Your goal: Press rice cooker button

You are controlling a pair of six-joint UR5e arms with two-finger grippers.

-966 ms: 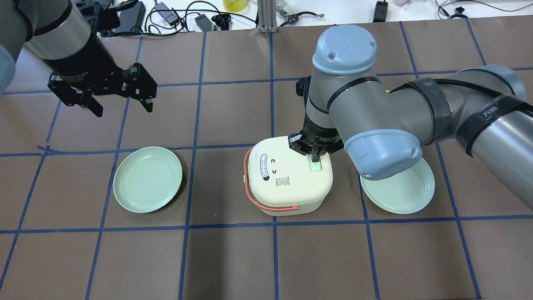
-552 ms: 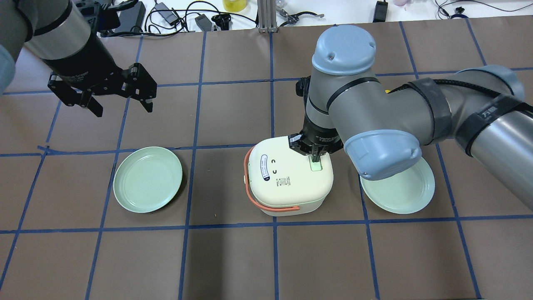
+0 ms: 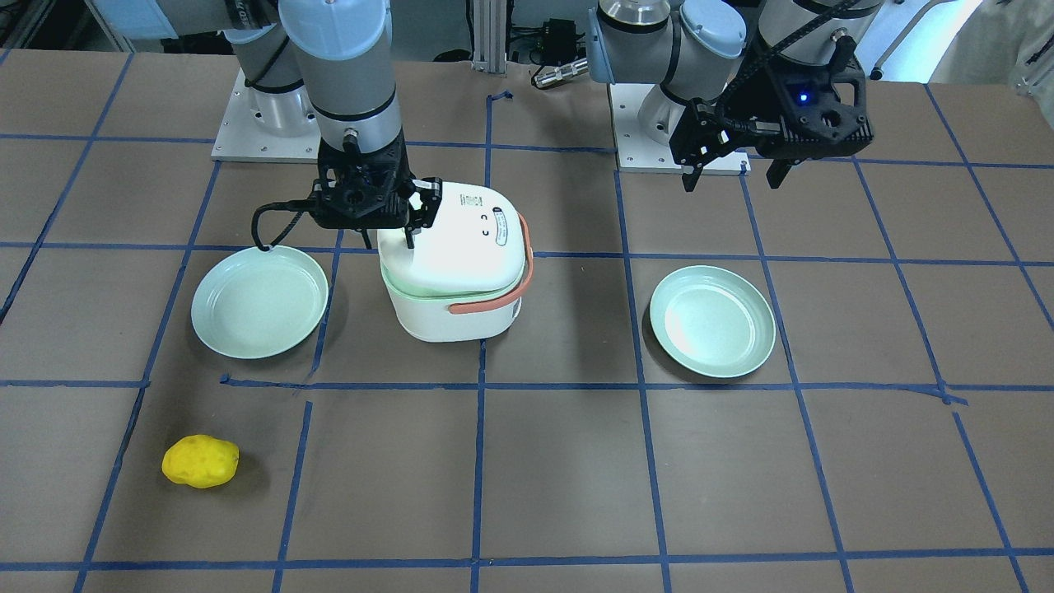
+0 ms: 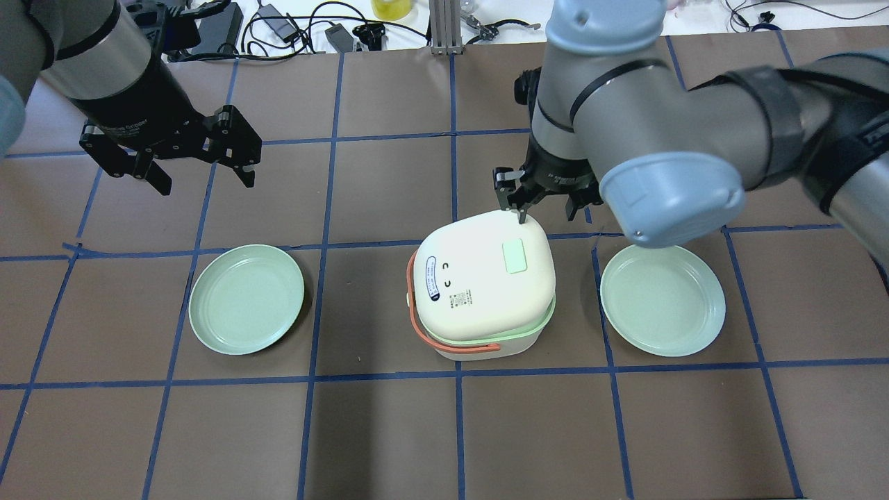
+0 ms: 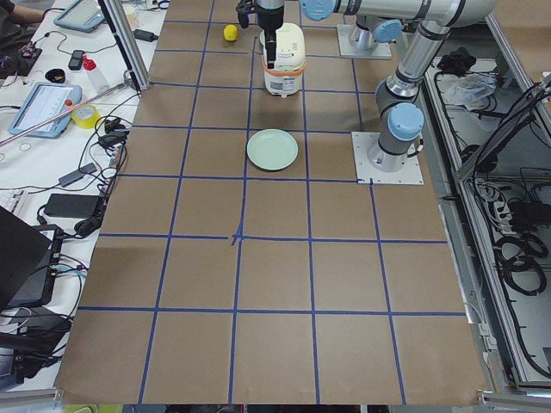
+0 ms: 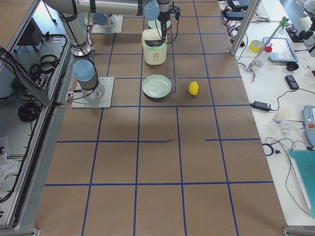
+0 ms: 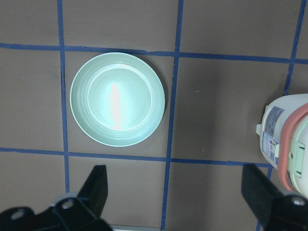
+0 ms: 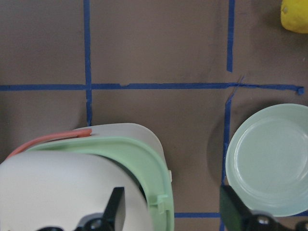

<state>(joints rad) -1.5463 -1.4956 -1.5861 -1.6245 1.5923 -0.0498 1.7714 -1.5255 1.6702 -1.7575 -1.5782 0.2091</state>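
The white rice cooker [image 4: 479, 292] with an orange handle stands mid-table. Its pale green button [image 4: 514, 256] sits on the lid. The lid is tilted up and ajar, and the green rim shows under it in the right wrist view [image 8: 159, 168]. My right gripper [image 4: 546, 208] is open and empty, raised just beyond the cooker's far edge and clear of the button. In the front view it [image 3: 366, 226] hangs at the lid's back corner. My left gripper [image 4: 207, 185] is open and empty, high over the table to the far left.
A green plate [image 4: 246, 298] lies left of the cooker and another [image 4: 663, 298] lies right of it. A yellow lumpy object [image 3: 200, 461] lies on the operators' side beyond the right plate. Cables and tools line the table's far edge.
My right gripper has lifted off the button and drawn back past the cooker's far edge. The lid has sprung up and now stands ajar. The left arm has not moved.
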